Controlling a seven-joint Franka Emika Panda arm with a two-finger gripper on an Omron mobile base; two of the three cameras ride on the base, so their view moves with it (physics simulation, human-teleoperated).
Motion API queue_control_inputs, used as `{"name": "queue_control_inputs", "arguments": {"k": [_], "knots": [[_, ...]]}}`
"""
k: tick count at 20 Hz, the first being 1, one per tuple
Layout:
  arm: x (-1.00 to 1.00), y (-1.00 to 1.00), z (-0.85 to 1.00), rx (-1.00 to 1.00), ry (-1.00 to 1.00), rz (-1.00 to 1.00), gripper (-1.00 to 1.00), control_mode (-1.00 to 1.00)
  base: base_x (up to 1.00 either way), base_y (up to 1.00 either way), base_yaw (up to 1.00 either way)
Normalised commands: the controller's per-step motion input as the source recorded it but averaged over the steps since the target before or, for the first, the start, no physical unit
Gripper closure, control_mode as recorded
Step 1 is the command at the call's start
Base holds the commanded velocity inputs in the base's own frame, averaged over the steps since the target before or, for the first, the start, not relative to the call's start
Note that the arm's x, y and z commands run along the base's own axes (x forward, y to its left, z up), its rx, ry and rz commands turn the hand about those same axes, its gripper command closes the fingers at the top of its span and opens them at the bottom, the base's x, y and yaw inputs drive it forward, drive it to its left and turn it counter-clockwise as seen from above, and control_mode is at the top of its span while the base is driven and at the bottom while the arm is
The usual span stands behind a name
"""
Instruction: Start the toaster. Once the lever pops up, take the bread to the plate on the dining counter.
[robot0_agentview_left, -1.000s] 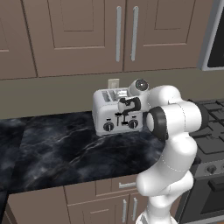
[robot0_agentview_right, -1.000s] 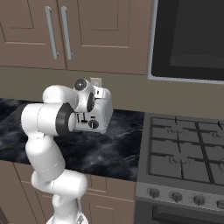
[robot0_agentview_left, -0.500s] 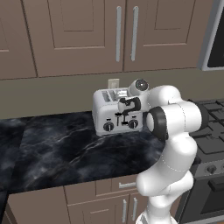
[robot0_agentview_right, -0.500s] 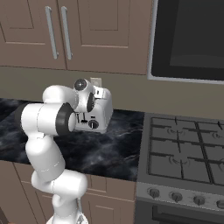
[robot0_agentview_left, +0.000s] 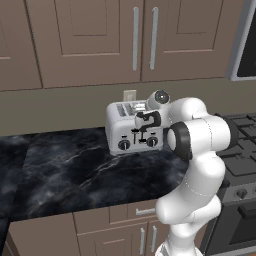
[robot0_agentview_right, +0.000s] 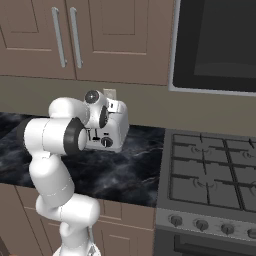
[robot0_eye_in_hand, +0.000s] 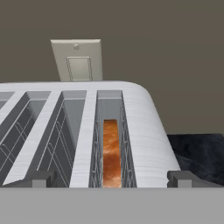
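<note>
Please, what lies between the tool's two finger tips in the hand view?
The toaster top lies there, with the bread sunk in its rightmost slot; the tool stands open.

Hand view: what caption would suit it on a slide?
Open gripper poised over the toaster, bread sunk in its rightmost slot, wall outlet behind.

At the centre of the left base view, the toaster (robot0_agentview_left: 127, 131) is brushed silver with two black round knobs and small black levers on its front. In the hand view the bread (robot0_eye_in_hand: 111, 152) glows orange-brown inside a grey wire-lined slot. The tabletop (robot0_agentview_left: 75, 175) is black with thin white marble veining. The cabinets (robot0_agentview_left: 100, 40) in the upper frame are taupe-brown with silver handles. The wall outlet (robot0_eye_in_hand: 78, 60) is beige against a dull olive-brown wall. The stove (robot0_agentview_right: 210, 175), lower right, is dark grey.
</note>
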Motion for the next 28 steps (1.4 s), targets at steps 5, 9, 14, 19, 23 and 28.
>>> {"name": "queue_control_inputs", "arguments": {"k": [5, 9, 14, 19, 23, 28], "knots": [[0.0, 0.0, 0.0, 0.0, 0.0, 0.0, -1.0, -1.0, 0.0, 0.0, 0.0], [0.0, 0.0, 0.0, 0.0, 0.0, 0.0, -1.0, -1.0, 0.0, 0.0, 0.0], [0.0, 0.0, 0.0, 0.0, 0.0, 0.0, -1.0, -1.0, 0.0, 0.0, 0.0], [0.0, 0.0, 0.0, 0.0, 0.0, 0.0, -1.0, -1.0, 0.0, 0.0, 0.0], [0.0, 0.0, 0.0, 0.0, 0.0, 0.0, -1.0, -1.0, 0.0, 0.0, 0.0], [0.0, 0.0, 0.0, 0.0, 0.0, 0.0, -1.0, -1.0, 0.0, 0.0, 0.0]]}}
